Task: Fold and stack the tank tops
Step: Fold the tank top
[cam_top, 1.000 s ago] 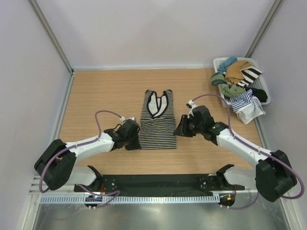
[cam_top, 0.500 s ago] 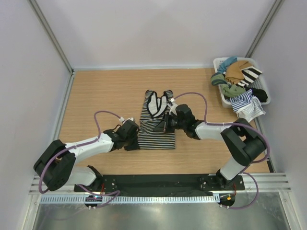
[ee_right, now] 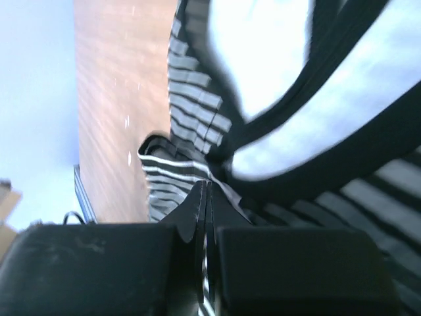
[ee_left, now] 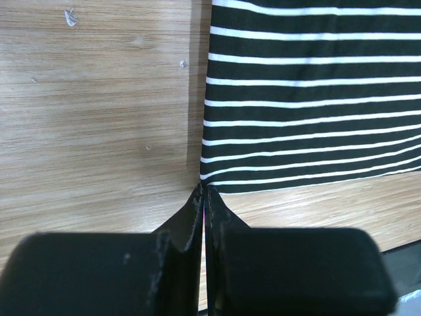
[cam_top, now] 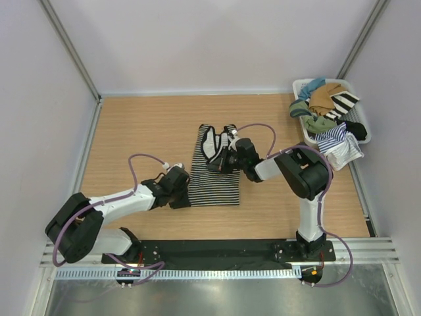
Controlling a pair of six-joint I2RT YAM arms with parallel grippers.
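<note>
The fine black-and-white tank top (cam_top: pixel 214 184) lies flat on the wooden table, neckline at the far end. My left gripper (cam_top: pixel 188 196) is shut at its near-left hem corner. In the left wrist view the corner of the top (ee_left: pixel 316 99) runs right into the shut tips of the left gripper (ee_left: pixel 204 189). My right gripper (cam_top: pixel 222 161) is shut and lies over the top just below the neckline. In the blurred right wrist view the right gripper (ee_right: pixel 204 184) presses its tips on slightly bunched striped cloth (ee_right: pixel 191 105). The blue-and-white tank top (cam_top: pixel 335 139) hangs over the basket's near edge.
A white basket (cam_top: pixel 299 84) at the far right holds tan, green, teal, black and bold-striped clothes. The right arm's elbow (cam_top: pixel 306 172) is folded in close to the right of the top. Side walls bound the table on the left and right.
My right gripper has swung left from beside the top's right edge onto the top, then towards the neckline. The left gripper has stayed at the hem corner.
</note>
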